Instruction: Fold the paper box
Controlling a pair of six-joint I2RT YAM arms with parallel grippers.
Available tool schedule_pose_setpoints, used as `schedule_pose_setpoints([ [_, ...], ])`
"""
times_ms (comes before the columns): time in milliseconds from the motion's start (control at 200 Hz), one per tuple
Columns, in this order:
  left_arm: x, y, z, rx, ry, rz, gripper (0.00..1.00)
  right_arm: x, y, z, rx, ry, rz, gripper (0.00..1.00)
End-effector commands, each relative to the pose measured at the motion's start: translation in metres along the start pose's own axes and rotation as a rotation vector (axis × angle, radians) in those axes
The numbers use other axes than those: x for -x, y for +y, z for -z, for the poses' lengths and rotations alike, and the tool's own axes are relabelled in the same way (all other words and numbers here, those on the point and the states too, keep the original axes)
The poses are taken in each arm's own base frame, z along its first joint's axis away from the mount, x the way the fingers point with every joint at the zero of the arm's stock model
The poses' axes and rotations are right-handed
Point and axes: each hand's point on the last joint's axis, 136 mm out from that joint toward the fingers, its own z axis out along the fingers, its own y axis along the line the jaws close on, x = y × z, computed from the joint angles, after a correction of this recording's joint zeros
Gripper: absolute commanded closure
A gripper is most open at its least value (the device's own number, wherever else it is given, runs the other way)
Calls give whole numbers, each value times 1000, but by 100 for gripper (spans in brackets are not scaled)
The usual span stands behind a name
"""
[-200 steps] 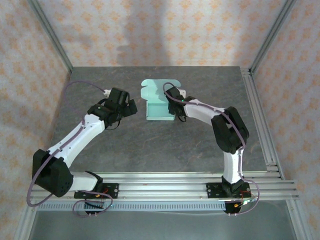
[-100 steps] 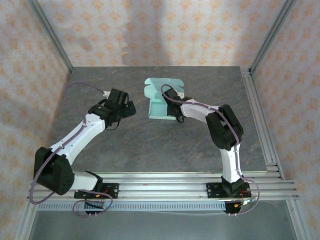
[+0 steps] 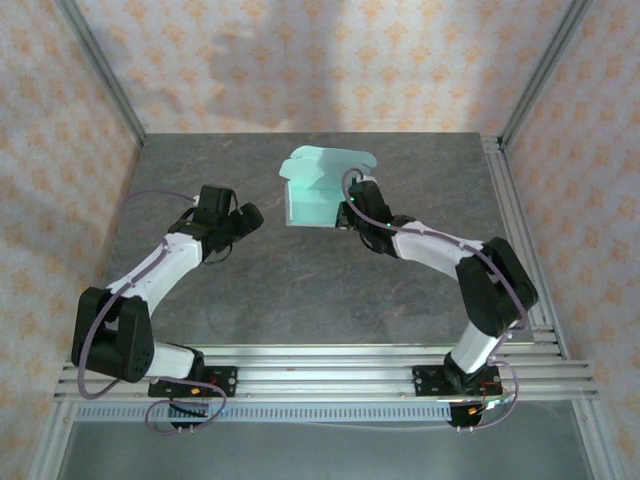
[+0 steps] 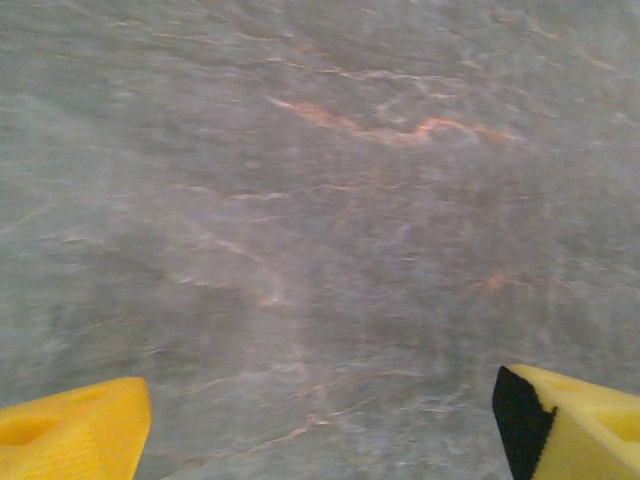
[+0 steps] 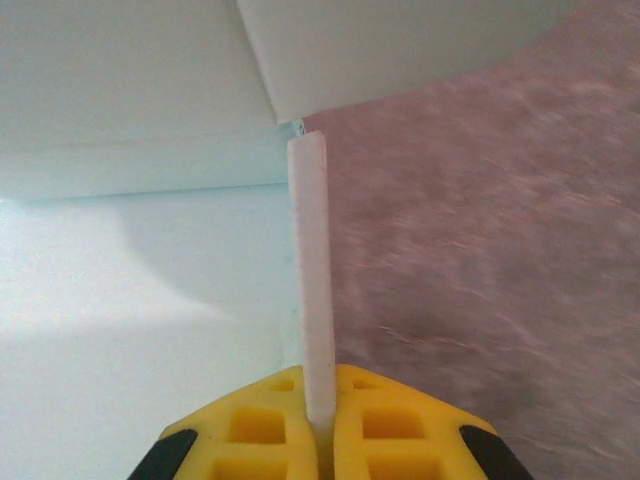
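Mint-blue card of the paper box (image 3: 318,188) is now seen raised and tilted over the far middle of the table (image 3: 300,285), where a second ago it was lying lower. The left gripper (image 3: 243,217) has been lowered a little. Grey veined stone is enclosed by orange-patterned walls (image 3: 300,60). The box's right edge is clamped in the right gripper (image 5: 320,430). The left gripper's fingers are held apart, well clear of the box.

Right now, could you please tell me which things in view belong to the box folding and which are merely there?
Part of the job:
paper box, flaps raised
right gripper, shut on an upright panel of the box
left gripper, open above the table

Just there:
table
aluminium rails along the near edge
patterned walls
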Motion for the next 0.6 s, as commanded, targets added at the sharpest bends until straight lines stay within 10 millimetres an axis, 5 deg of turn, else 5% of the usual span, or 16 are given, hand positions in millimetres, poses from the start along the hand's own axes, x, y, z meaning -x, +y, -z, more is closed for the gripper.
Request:
schedule_pose_setpoints([
  [0,-1,-36,-8,-183,37,17,14,33,53,21,268,-134,8,100],
  [210,-8,-84,-4,-428,126,-4,16,27,89,37,497,-120,40,100],
  [345,-19,-110,3,-570,196,-38,28,28,109,49,649,-132,18,100],
  [595,-40,-143,18,-671,287,-118,42,31,114,50,662,-145,30,100],
])
